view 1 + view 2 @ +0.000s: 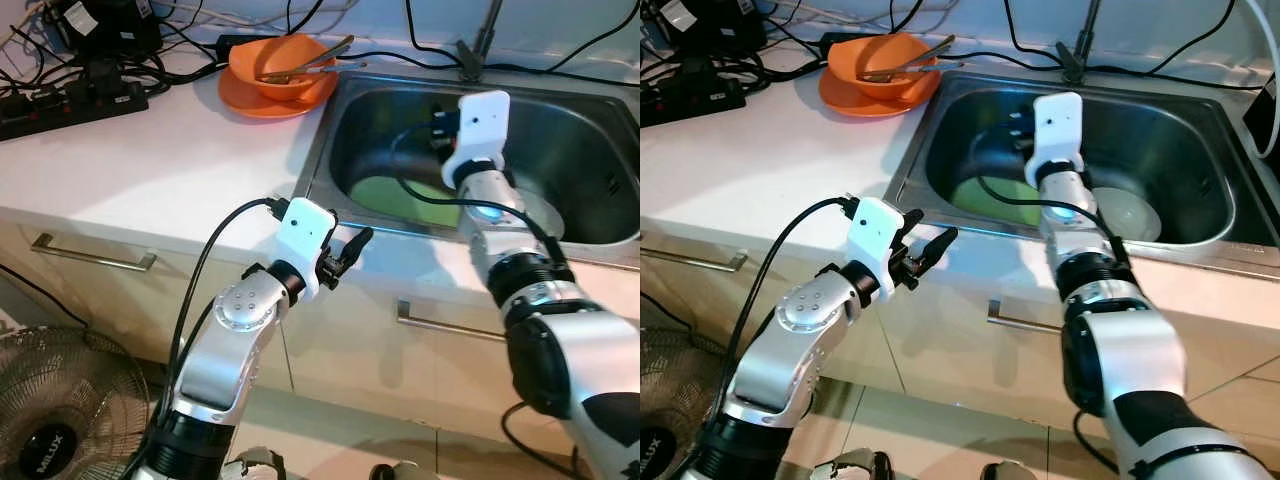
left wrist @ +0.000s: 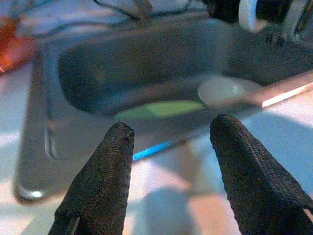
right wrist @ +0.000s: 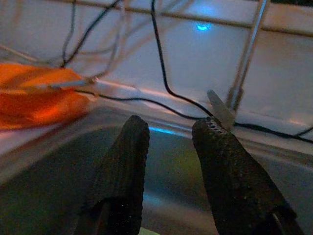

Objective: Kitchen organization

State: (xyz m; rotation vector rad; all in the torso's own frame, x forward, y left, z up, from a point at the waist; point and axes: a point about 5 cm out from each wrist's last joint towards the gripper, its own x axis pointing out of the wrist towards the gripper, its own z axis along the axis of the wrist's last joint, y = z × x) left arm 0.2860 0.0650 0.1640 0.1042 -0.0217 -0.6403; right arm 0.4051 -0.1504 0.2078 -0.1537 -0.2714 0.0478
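Observation:
A steel sink (image 1: 318,150) is set into the white counter. A green plate (image 1: 400,197) and a white plate (image 1: 1132,215) lie in the sink. Left of the sink, an orange bowl (image 1: 280,62) with utensils (image 1: 310,62) in it sits on an orange plate (image 1: 245,100). My left gripper (image 1: 349,256) hovers open and empty over the counter's front edge, by the sink's near left corner; its wrist view looks into the basin past the left gripper (image 2: 173,125). My right gripper (image 1: 1017,128) is high over the sink above the green plate, pointing at the back wall. It stands open with nothing between the fingers (image 3: 215,147).
A faucet (image 1: 478,45) rises behind the sink. Power strips and tangled cables (image 1: 70,95) crowd the back left of the counter. Drawer handles (image 1: 92,256) line the cabinet front. A floor fan (image 1: 55,420) stands at the lower left.

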